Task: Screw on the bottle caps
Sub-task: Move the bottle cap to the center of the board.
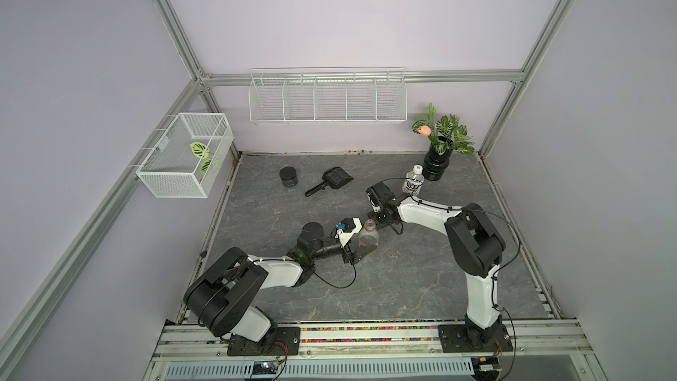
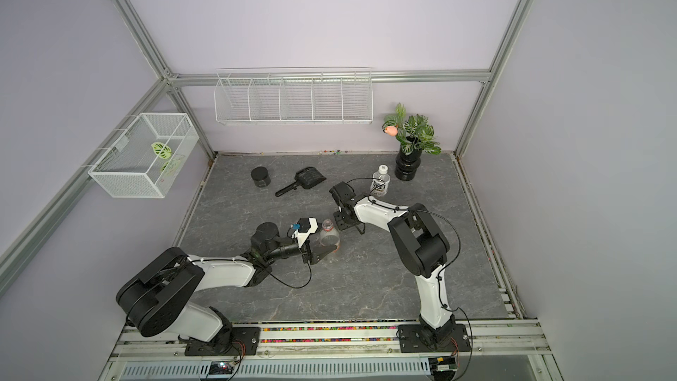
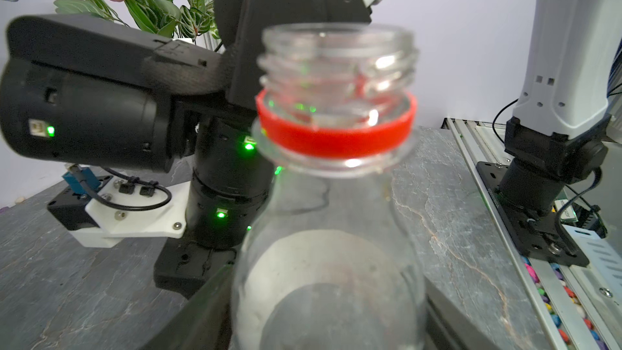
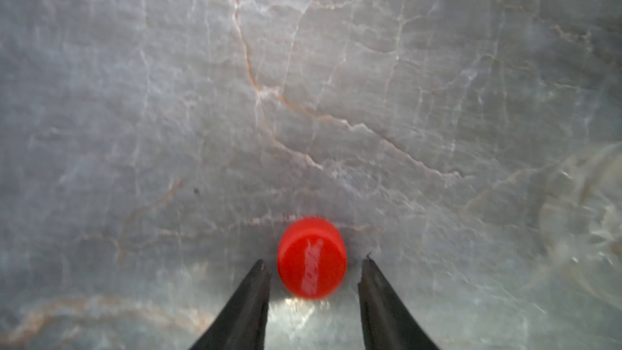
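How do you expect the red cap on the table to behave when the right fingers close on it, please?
The red cap looks small, rigid plastic, so probably light and stiff under the fingers. It lies flat on the table, so rolling seems unlikely; its round side might slip or skid if the fingers close off-centre.

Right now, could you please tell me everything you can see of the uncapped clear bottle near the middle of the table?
The uncapped bottle is clear plastic and looks empty: a broad body narrowing to an open, threaded neck, with a red ring just below the threads. It is held upright above the middle of the grey marbled table. The left gripper clasps its upper body, one finger on each side. Nothing touches its mouth.
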You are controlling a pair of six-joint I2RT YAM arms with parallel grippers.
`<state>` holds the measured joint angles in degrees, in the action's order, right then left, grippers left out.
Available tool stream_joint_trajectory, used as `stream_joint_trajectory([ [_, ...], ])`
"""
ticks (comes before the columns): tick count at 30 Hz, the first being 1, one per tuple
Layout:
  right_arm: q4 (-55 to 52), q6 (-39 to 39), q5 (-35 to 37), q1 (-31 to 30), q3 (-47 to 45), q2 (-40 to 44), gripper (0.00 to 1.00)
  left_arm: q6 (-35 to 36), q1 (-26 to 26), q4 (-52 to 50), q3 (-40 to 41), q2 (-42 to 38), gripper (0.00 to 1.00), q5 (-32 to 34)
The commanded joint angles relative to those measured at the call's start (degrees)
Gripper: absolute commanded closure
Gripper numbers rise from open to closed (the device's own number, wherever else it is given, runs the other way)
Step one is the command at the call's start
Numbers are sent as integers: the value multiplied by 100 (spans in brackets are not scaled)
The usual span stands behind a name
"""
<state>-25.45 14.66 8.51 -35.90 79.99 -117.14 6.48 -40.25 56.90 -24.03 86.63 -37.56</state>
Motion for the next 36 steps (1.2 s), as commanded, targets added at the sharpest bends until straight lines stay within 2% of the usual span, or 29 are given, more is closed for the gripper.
stream_joint_trajectory([
  [1, 28, 229, -147, 63, 152, -116, 60, -59, 0, -29, -41, 56, 23, -71],
  [11, -263, 261, -84, 161, -299, 120, 70, -87, 0, -8, -40, 68, 23, -67],
  [22, -1382, -256, -51, 57, -1632, 1503, 69, -74, 0, 71, -49, 135, 23, -34],
  [36, -1893, -76, -267, -77, -2084, 2133, 67, -1, 0, -8, -25, 69, 23, 56],
])
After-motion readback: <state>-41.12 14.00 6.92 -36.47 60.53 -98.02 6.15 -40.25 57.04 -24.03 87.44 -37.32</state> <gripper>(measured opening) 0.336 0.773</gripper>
